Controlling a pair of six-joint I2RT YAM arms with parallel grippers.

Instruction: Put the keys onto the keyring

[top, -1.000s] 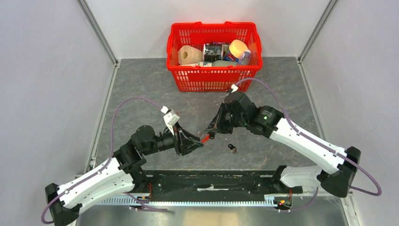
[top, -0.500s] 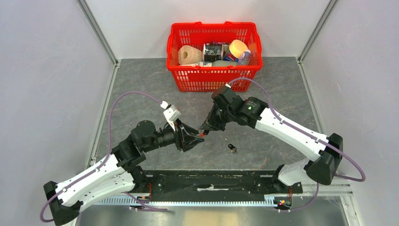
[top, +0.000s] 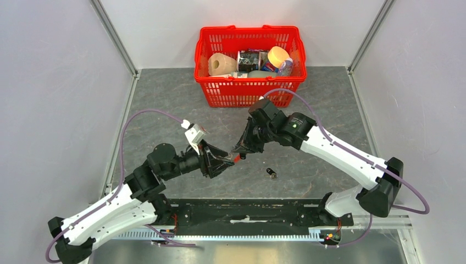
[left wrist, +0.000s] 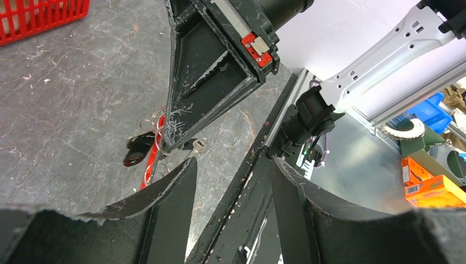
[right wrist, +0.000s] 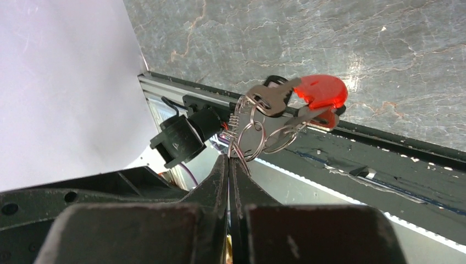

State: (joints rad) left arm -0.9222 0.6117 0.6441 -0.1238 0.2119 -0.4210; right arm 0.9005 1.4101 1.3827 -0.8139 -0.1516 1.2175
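Note:
The keyring [right wrist: 275, 118], a bunch of silvery rings with a metal key and a red tag, hangs from my right gripper [right wrist: 229, 158], which is shut on one of its rings. From above, the right gripper [top: 240, 153] holds it well above the table, red strap [top: 237, 160] showing. In the left wrist view the bunch [left wrist: 151, 159] dangles below the right fingers [left wrist: 181, 129]. My left gripper [top: 222, 161] stands open right beside it, holding nothing [left wrist: 233, 162]. The keys, one tiny dark piece [top: 271, 173], lie on the table to the right of both grippers.
A red basket [top: 250, 88] full of groceries stands at the back centre. A black rail [top: 247, 212] runs along the near table edge between the arm bases. Grey walls close in the left and right sides.
My left gripper has opened wider and drawn back a little to the left. The right gripper, still holding the keyring, has shifted slightly left and away from the rail.

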